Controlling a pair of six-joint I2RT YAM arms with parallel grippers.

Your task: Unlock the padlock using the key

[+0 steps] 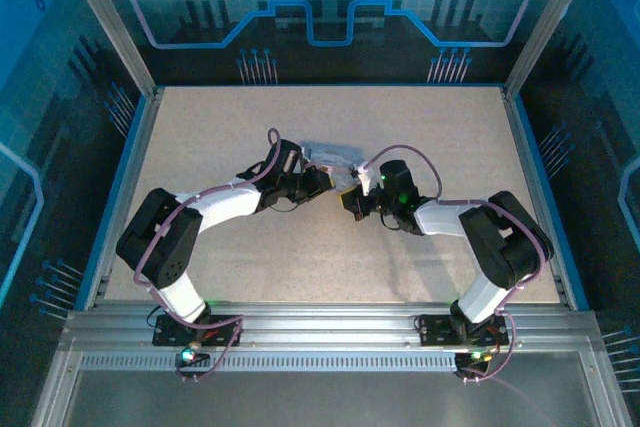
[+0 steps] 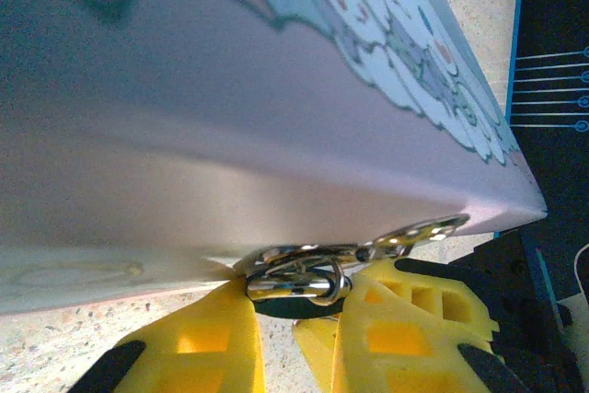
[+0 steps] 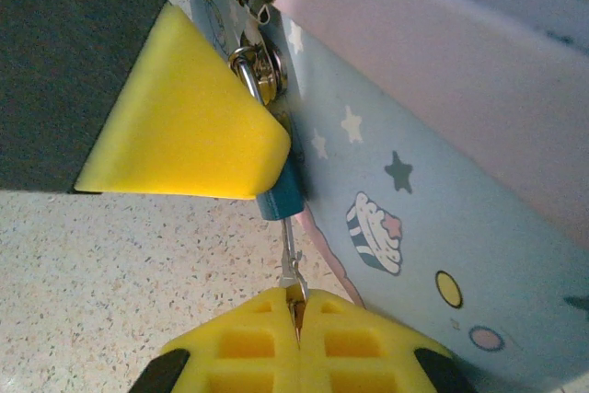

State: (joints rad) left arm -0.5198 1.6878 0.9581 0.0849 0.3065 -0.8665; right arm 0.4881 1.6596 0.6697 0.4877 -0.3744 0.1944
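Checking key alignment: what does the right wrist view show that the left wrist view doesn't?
Right wrist: the thin key pinched in the right gripper, its tip meeting the padlock underside, and a cupcake print. Left wrist: the left gripper, both fingers clamping the padlock. Shared: padlock, its shackle, the tin box.

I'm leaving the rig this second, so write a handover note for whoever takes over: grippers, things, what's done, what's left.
Left gripper: shut on the padlock, which hangs at the hasp on the box.
Right gripper: shut on the key, whose tip meets the padlock's underside and seems to be in the keyhole.
Done: padlock steadied, key gripped and lined up or inserted.
Left: turn the key and free the shackle, which runs through the hasp ring. Whether it has released cannot be told.
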